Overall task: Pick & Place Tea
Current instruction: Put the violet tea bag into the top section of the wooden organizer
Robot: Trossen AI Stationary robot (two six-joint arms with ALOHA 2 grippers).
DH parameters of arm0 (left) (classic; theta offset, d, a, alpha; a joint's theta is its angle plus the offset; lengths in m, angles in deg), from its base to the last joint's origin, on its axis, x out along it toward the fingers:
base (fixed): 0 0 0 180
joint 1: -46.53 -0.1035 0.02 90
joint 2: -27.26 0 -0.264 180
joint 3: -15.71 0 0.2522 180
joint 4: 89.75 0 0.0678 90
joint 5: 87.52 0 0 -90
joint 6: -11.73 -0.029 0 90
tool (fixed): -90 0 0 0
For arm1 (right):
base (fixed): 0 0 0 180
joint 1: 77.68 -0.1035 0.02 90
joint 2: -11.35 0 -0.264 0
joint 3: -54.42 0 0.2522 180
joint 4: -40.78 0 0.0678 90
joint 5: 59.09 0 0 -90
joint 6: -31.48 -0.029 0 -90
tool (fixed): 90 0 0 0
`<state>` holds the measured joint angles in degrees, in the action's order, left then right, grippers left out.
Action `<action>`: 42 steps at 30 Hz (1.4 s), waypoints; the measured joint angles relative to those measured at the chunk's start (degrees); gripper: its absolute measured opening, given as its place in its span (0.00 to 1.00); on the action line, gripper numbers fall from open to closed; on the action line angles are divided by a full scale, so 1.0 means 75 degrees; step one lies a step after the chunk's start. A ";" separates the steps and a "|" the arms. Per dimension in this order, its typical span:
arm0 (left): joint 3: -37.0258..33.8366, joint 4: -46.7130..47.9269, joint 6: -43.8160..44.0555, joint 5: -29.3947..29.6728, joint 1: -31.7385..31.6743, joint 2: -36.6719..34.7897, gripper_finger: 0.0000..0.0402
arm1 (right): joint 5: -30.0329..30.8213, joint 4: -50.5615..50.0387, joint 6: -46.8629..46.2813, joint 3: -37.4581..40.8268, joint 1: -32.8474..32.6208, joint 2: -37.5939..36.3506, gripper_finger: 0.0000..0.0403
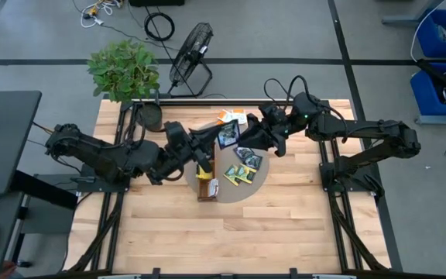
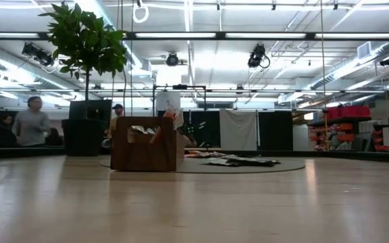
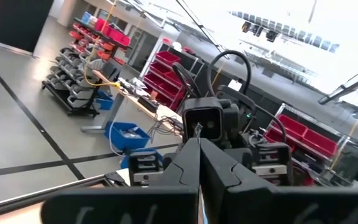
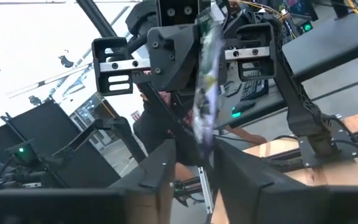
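A wooden table (image 1: 231,232) is seen from directly above, with a grey round mat (image 1: 258,182) near its middle. Two dark arms are reached in from either side and meet above the mat's far edge. Between the left gripper (image 1: 211,141) and the right gripper (image 1: 242,138) a dark tea sachet (image 1: 228,136) is held up, gripped only by the left one. More tea sachets (image 1: 246,164) are scattered on the mat, and orange-and-white sachets (image 1: 229,117) lie beyond it. A narrow wooden tray (image 1: 206,184) is set on the mat's left part. A potted plant (image 1: 124,71) is placed on the table's back left corner and a fan (image 1: 190,54) behind the table.
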<state>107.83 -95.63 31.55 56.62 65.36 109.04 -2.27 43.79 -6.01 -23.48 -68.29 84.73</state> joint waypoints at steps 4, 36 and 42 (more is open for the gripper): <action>0.0000 0.0000 -0.0016 -0.0052 -0.0034 0.0003 0.00 | 0.0161 0.0000 0.0205 0.0000 0.0000 0.0000 0.13; -0.0006 0.0549 -0.0228 0.0882 0.1128 -0.1017 0.33 | -0.0339 -0.1496 0.1076 0.0000 -0.0103 -0.0015 0.00; 0.0006 0.3204 0.2514 -0.1151 0.0240 -0.1971 0.44 | -0.0359 -0.2682 0.1673 0.0000 -0.0258 -0.0015 0.00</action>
<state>107.88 -71.60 50.41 47.99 67.16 94.26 -4.97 23.68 6.54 -23.48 -70.23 84.62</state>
